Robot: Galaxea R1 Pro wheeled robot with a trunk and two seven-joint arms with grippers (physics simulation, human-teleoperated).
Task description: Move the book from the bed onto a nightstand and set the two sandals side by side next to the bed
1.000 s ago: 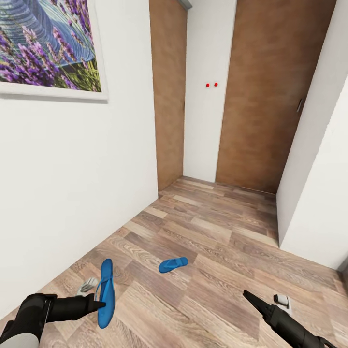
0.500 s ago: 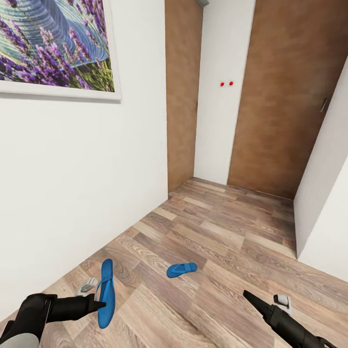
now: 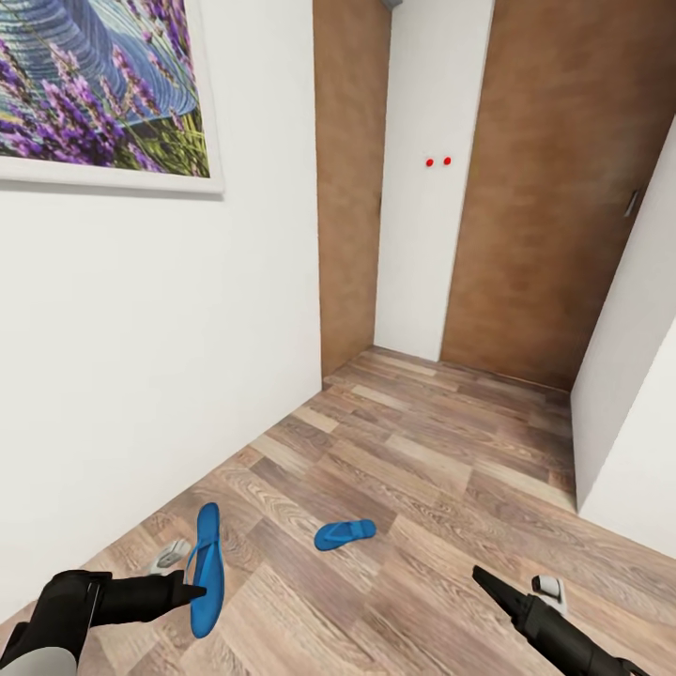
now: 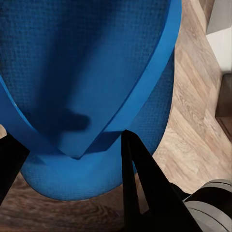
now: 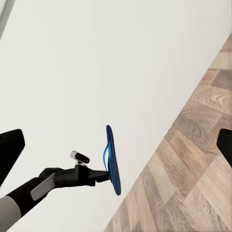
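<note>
Sandals are split up: one hangs on edge, pinched by its strap in the left pincer, carried clear of the plank floor for transport; the other lies flat ahead. The right pincer seems spread and empty, probably free for that second sandal.

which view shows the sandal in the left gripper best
The head view: the held sandal shows whole, on edge, pinched by the left gripper above the wood floor. The left wrist view shows its sole and strap close up, cropped. The right wrist view shows it small, edge-on.
</note>
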